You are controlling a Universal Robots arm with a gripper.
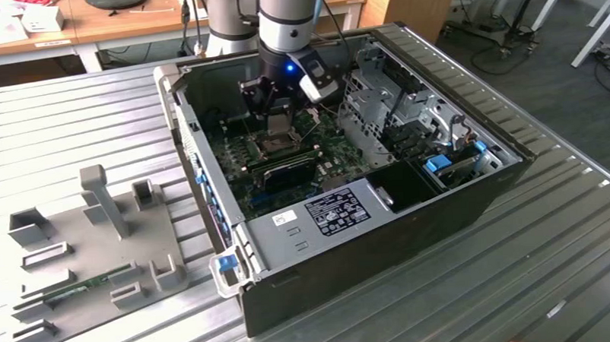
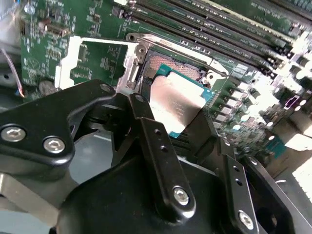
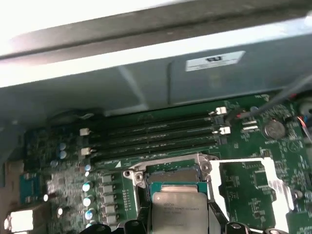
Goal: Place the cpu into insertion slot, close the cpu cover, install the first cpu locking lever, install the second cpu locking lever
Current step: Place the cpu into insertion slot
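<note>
I'm looking into a robotics lab or workshop. A ribbed metal tabletop (image 1: 69, 111) carries an opened computer tower (image 1: 389, 236), its motherboard (image 1: 284, 153) bared under a robot arm (image 1: 284, 19), with a grey fixture plate (image 1: 94, 247) at the lower left of the exterior view. Wooden desks (image 1: 127, 21) line the top, and equipment stands (image 1: 503, 19) sit on dark flooring (image 1: 545, 71) at the upper right.

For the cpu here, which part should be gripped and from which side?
Its two opposite thin edges, coming from above its flat grey top: the cpu is a thin square plate, and the gripper is shut on it that way over the socket.
</note>
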